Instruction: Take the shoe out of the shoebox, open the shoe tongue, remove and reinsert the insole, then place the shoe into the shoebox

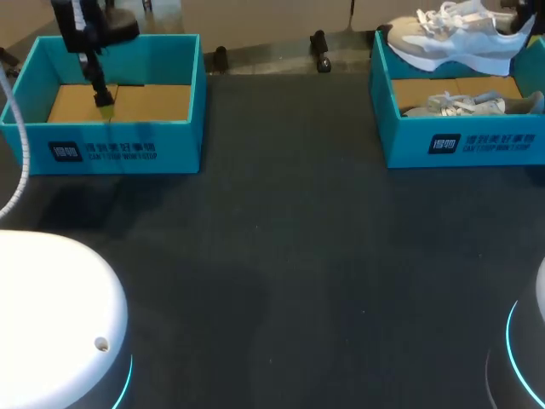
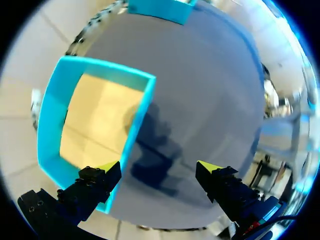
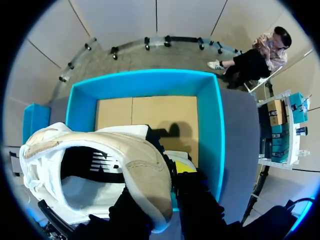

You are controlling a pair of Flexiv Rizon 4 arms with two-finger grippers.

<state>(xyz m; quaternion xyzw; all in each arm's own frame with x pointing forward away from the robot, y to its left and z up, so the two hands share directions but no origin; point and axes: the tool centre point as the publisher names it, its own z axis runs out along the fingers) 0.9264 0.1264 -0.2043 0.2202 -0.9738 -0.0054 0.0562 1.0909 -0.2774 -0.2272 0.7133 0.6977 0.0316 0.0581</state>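
Matte table [image 1: 281,256], boxy shoebox [image 1: 494,145], suede shoe [image 1: 460,38]

Table [image 1: 281,247]: dark, matte top, running wide across the head view.
Left teal box [image 1: 111,145]: open-topped cardboard, tan floor with a seam down the middle, black print on the near wall; standing at the table's far left corner.
Second shoe [image 1: 464,104]: pale grey, white laces, lying on its side inside the shoebox [image 1: 477,146] at far right.
Black fittings [image 1: 319,49]: two, small, at the table's far edge between the boxes.
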